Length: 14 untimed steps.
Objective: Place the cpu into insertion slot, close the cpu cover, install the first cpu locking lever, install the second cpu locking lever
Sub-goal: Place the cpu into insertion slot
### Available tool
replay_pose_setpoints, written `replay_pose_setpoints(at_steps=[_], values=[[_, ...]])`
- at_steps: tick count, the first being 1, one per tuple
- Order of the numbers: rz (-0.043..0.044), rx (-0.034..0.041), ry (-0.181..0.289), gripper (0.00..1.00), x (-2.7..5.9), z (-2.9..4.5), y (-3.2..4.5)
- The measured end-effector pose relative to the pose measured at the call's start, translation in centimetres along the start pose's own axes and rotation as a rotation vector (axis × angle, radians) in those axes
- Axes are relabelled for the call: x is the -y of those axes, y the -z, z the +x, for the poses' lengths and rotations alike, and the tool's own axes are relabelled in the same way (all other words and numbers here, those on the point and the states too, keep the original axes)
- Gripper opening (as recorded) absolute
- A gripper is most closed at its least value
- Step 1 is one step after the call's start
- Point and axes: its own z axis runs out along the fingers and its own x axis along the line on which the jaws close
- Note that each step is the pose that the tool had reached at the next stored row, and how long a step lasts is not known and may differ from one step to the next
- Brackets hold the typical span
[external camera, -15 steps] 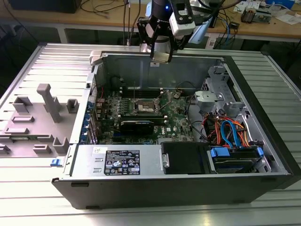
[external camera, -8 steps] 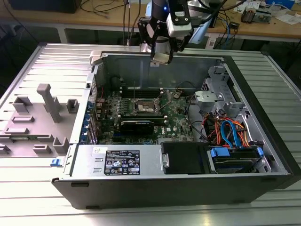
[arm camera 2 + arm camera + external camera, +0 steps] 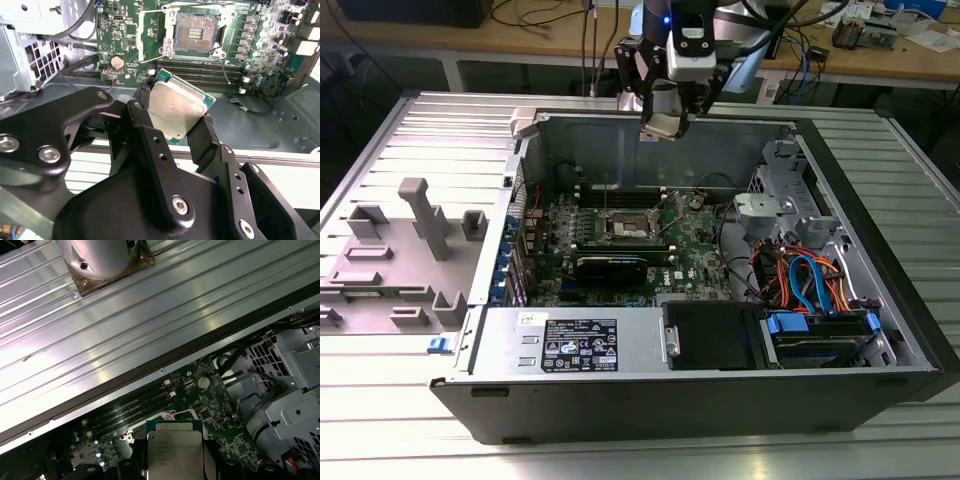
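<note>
Cpu (image 3: pixel 179 111) pinched by its edges in the tool (image 3: pixel 175 110), well apart from the insertion slot (image 3: pixel 195 32).

The cpu (image 3: pixel 180 105) has a dull silver-grey top edged in teal-green, and the gripper (image 3: pixel 176 111) around it is matt black. The motherboard (image 3: pixel 700 255) is green. The insertion slot (image 3: pixel 195 31) is dark-centred with a silvery rim. Cables (image 3: pixel 810 275) run orange, blue and red inside the black case (image 3: pixel 670 405). The worktop (image 3: pixel 430 120) is ribbed silver-grey.
</note>
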Motion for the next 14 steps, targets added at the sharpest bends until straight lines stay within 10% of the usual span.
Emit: replay_pose_setpoints(at_steps=[14], values=[[0.0003,0.0088,-0.097,0.54,0.17,-0.09,-0.18]])
